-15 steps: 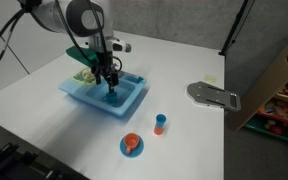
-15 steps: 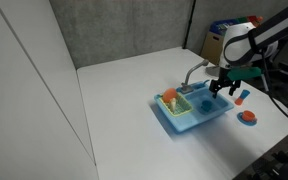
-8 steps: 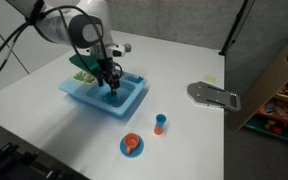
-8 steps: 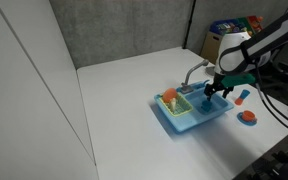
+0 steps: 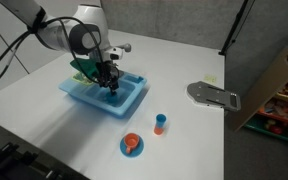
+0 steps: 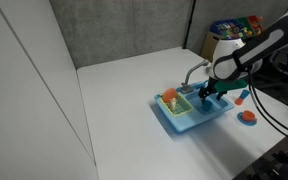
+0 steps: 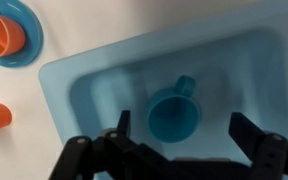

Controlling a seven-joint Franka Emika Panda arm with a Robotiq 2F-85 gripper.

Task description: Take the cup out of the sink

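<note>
The small all-blue cup stands upright in the basin of the light blue toy sink, its little handle pointing away from me. In the wrist view my gripper is open, with one finger on each side of the cup and not touching it. In both exterior views the gripper hangs low over the sink and the cup shows beneath it. The grey faucet stands at the sink's back.
An orange cup on a blue saucer and a taller blue cup with an orange bottom stand on the white table beside the sink. The side compartment holds colourful toys. A grey flat object lies further off.
The gripper has moved lower into the sink basin and shifted slightly toward the compartment side. The cup has not moved.
</note>
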